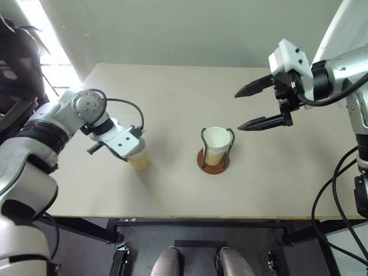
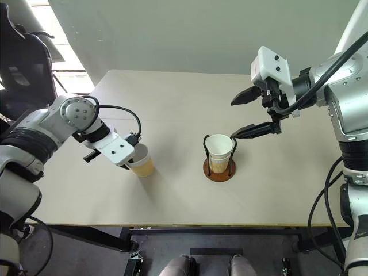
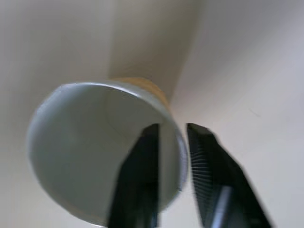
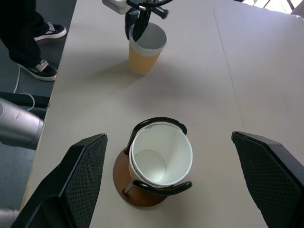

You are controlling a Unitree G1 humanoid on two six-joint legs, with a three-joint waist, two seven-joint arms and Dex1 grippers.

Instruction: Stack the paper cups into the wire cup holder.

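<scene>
No lettering, label, brand mark, number or sign could be read anywhere in the scene.

Yellow-tan cup (image 4: 144, 50), reddish-brown holder base (image 4: 124, 183)
</scene>
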